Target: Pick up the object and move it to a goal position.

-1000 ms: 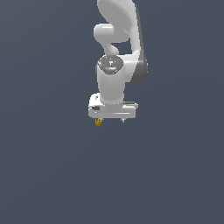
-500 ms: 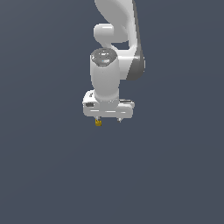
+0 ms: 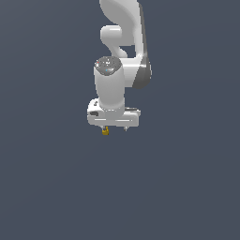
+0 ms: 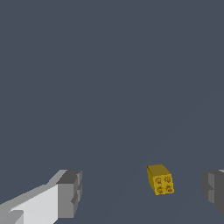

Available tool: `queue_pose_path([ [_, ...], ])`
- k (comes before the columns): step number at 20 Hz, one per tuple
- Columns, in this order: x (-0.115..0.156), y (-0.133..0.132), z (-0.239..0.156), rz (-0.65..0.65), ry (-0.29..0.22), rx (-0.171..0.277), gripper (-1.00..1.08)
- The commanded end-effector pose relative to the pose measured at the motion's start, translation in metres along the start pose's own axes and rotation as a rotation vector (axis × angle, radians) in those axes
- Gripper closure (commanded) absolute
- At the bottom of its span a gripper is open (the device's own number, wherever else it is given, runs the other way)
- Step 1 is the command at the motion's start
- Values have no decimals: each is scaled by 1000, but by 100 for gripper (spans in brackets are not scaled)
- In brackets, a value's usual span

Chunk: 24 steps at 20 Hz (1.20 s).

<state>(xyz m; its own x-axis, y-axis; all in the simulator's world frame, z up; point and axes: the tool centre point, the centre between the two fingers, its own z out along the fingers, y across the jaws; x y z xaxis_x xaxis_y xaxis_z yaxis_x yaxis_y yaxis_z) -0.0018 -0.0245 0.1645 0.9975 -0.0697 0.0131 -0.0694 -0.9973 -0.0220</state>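
Note:
The object, a tiny mustard-yellow cube (image 3: pixel 105 131), lies on the dark grey floor just under the white gripper (image 3: pixel 115 128). In the wrist view the cube (image 4: pixel 160 179) sits between the two grey fingertips, closer to one fingertip (image 4: pixel 213 189) than to the other (image 4: pixel 69 192). The gripper (image 4: pixel 141 191) is open and neither finger touches the cube. The white arm (image 3: pixel 115 79) stands over the gripper and points it straight down.
Plain dark grey floor (image 3: pixel 187 187) all around. No other objects, edges or goal marker show in either view.
The gripper hand has shifted slightly toward the exterior view's left over the cube. The cube has stayed in place.

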Motion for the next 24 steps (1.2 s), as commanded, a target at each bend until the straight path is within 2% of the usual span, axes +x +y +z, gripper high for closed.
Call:
queue_pose_path([
  [1, -7, 8, 10, -13, -2, -3, -92],
  [15, -69, 60, 81, -125, -13, -19, -92],
  [24, -79, 67, 89, -139, -15, -21, -92],
])
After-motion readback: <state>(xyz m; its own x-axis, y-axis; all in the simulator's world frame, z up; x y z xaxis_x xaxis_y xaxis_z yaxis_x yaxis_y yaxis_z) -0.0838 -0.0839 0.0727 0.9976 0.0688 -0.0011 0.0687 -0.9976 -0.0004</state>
